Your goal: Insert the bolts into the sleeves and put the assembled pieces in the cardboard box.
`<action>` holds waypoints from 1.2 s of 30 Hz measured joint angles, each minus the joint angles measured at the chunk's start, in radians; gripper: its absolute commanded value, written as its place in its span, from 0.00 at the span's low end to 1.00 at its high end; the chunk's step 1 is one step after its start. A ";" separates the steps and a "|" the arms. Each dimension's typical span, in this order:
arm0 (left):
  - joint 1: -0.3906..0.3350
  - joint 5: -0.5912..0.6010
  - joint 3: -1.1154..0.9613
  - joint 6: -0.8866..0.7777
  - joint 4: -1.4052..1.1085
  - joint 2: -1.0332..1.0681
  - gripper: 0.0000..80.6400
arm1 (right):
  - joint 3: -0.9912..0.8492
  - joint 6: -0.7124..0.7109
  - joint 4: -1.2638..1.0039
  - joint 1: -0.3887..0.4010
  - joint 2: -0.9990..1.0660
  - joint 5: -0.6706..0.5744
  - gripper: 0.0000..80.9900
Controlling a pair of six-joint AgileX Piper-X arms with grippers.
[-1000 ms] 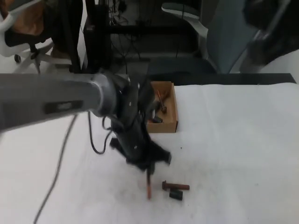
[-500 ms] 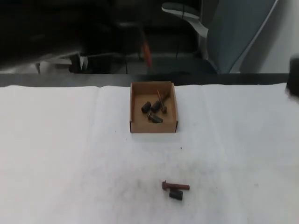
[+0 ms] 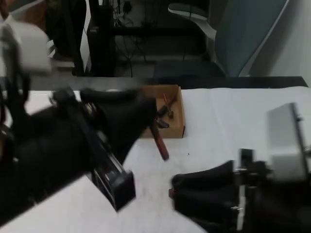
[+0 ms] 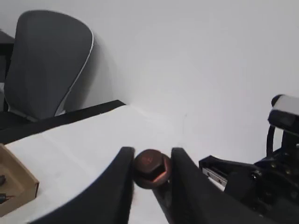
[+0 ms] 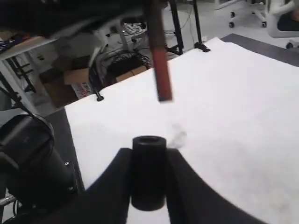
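The bench is covered with a white cloth [image 3: 233, 116]; a grey office chair [image 3: 243, 34] stands behind it. An open brown cardboard box [image 3: 171, 131] sits at the far middle of the cloth and holds several dark and copper-coloured pieces [image 3: 167, 110].

The left gripper [image 4: 150, 157] is above the cloth, near the box. Its two black fingers are pinched on the hexagonal head of a copper-coloured metal bolt [image 4: 149, 167].

The right gripper [image 5: 148, 156] is above the near right part of the cloth. Its fingers are clamped on a black cylindrical sleeve [image 5: 148, 177].

In the right wrist view, the bolt shank points its free end toward the open end of the sleeve. The two parts are near each other but apart.
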 measured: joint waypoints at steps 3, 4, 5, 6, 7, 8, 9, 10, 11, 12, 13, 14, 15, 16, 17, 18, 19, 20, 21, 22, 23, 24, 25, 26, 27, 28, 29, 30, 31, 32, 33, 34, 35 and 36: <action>-0.003 -0.007 0.000 0.027 -0.002 0.007 0.02 | 0.000 0.000 -0.057 0.021 0.055 -0.006 0.01; -0.003 -0.008 0.000 0.035 -0.002 0.007 0.02 | 0.000 0.000 -0.063 0.025 0.064 -0.006 0.01; -0.003 -0.011 0.000 0.042 -0.002 0.007 0.02 | 0.000 0.000 -0.067 0.028 0.069 -0.006 0.01; -0.003 -0.017 0.000 0.051 -0.002 0.007 0.02 | 0.000 0.000 -0.072 0.029 0.070 -0.006 0.01; -0.003 -0.018 0.000 0.059 -0.002 0.007 0.02 | 0.000 0.000 -0.079 0.029 0.070 -0.006 0.01; -0.003 -0.020 0.000 0.062 0.001 0.007 0.02 | 0.000 -0.003 -0.090 0.029 0.070 -0.006 0.01; -0.003 -0.023 0.000 0.065 0.007 0.007 0.02 | 0.000 -0.007 -0.098 0.029 0.070 -0.006 0.01; -0.003 -0.023 0.000 0.067 0.010 0.007 0.02 | 0.000 -0.012 -0.103 0.029 0.070 -0.006 0.01; -0.003 -0.023 0.000 0.067 0.016 0.007 0.02 | 0.000 -0.013 -0.103 0.029 0.070 -0.006 0.01; -0.003 -0.023 0.000 0.067 0.022 0.007 0.02 | 0.000 -0.015 -0.100 0.029 0.070 0.002 0.01; -0.003 -0.023 0.000 0.067 0.027 0.007 0.02 | 0.000 -0.016 -0.095 0.029 0.070 0.012 0.01; -0.003 -0.023 0.000 0.071 0.031 0.007 0.02 | 0.000 -0.023 -0.087 0.029 0.070 0.024 0.01; -0.003 -0.023 0.000 0.076 0.034 0.007 0.02 | 0.000 -0.032 -0.080 0.029 0.070 0.035 0.01; -0.003 -0.018 0.000 0.079 0.036 0.007 0.02 | 0.000 -0.039 -0.077 0.029 0.070 0.044 0.01; -0.003 -0.014 0.000 0.081 0.037 0.007 0.02 | 0.000 -0.047 -0.073 0.029 0.070 0.051 0.01; -0.003 -0.011 0.000 0.083 0.036 0.007 0.02 | 0.000 -0.055 -0.071 0.029 0.070 0.060 0.01; -0.003 -0.005 0.000 0.083 0.036 0.007 0.02 | 0.000 -0.061 -0.069 0.029 0.070 0.063 0.01; -0.003 0.000 0.000 0.083 0.036 0.007 0.02 | 0.000 -0.067 -0.059 0.029 0.070 0.070 0.01; -0.003 0.002 0.000 0.083 0.036 0.007 0.02 | 0.000 -0.078 -0.044 0.029 0.070 0.078 0.01; 0.001 0.005 0.000 0.083 0.036 0.007 0.02 | 0.000 -0.086 -0.028 0.029 0.070 0.085 0.01; 0.004 0.008 0.000 0.083 0.036 0.007 0.02 | 0.000 -0.091 -0.007 0.029 0.070 0.089 0.01; 0.009 0.016 0.000 0.083 0.036 0.007 0.02 | 0.000 -0.095 0.009 0.029 0.070 0.093 0.01; 0.016 0.029 0.000 0.083 0.038 0.007 0.02 | 0.000 -0.099 0.020 0.029 0.070 0.097 0.01; 0.021 0.037 0.000 0.083 0.042 0.007 0.02 | 0.000 -0.105 0.026 0.029 0.070 0.100 0.01; 0.024 0.047 0.000 0.083 0.048 0.007 0.02 | 0.000 -0.106 0.026 0.029 0.070 0.100 0.01; 0.025 0.052 0.000 0.081 0.059 0.007 0.02 | 0.000 -0.106 0.026 0.029 0.070 0.102 0.01; 0.024 0.055 0.000 0.081 0.068 0.007 0.02 | 0.000 -0.109 0.026 0.029 0.070 0.103 0.01; 0.026 0.056 0.000 0.081 0.079 0.007 0.02 | -0.003 -0.116 0.026 0.029 0.070 0.103 0.01; 0.026 0.058 0.000 0.081 0.090 0.007 0.02 | -0.005 -0.123 0.026 0.029 0.070 0.103 0.01; 0.026 0.060 0.000 0.081 0.098 0.007 0.02 | -0.009 -0.131 0.026 0.029 0.070 0.106 0.01; 0.026 0.059 0.000 0.081 0.101 0.007 0.02 | -0.014 -0.136 0.026 0.029 0.070 0.105 0.01; 0.026 0.059 0.000 0.081 0.104 0.007 0.02 | -0.018 -0.141 0.026 0.029 0.070 0.105 0.01; 0.026 0.059 0.000 0.081 0.104 0.007 0.02 | -0.021 -0.144 0.025 0.029 0.070 0.103 0.01; 0.026 0.059 0.000 0.081 0.104 0.007 0.02 | -0.024 -0.144 0.025 0.029 0.070 0.097 0.01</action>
